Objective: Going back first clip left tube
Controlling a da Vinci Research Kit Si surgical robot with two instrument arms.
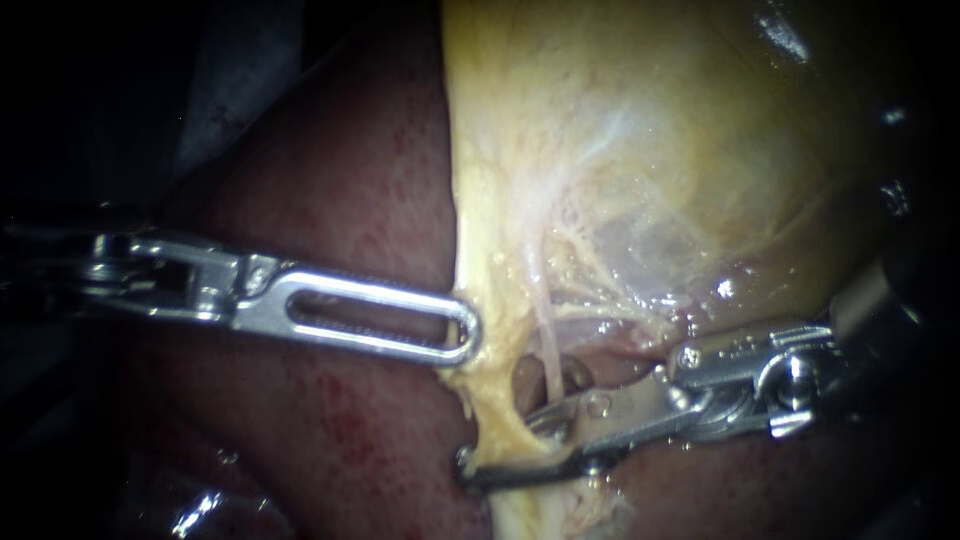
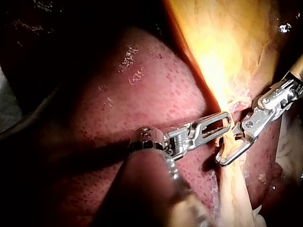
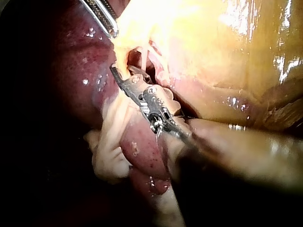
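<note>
Left tube (image 1: 493, 408), a yellowish band under the gallbladder (image 1: 650, 150), is lying between the jaws of the right instrument (image 1: 498, 450), whose tool is standing wide around it. The left instrument (image 1: 468, 335) is pinching the gallbladder's fatty edge with its tool. The tube is looking soft, wet, slippery and likely tear-prone. A hold is best taken squarely across its bare middle.

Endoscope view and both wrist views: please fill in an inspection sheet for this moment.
Surface: liver, dark red and wet, beside the yellowish gallbladder.
Job's things: thin pale tube at the gallbladder's lower edge in the endoscope view; no clip made out.
Clutter: nothing seen.
Instruments: left instrument, tip at the gallbladder's edge; right instrument, jaws open, yellow tissue band between them.
Cables: nothing seen.
Surroundings: dark, nothing seen.
</note>
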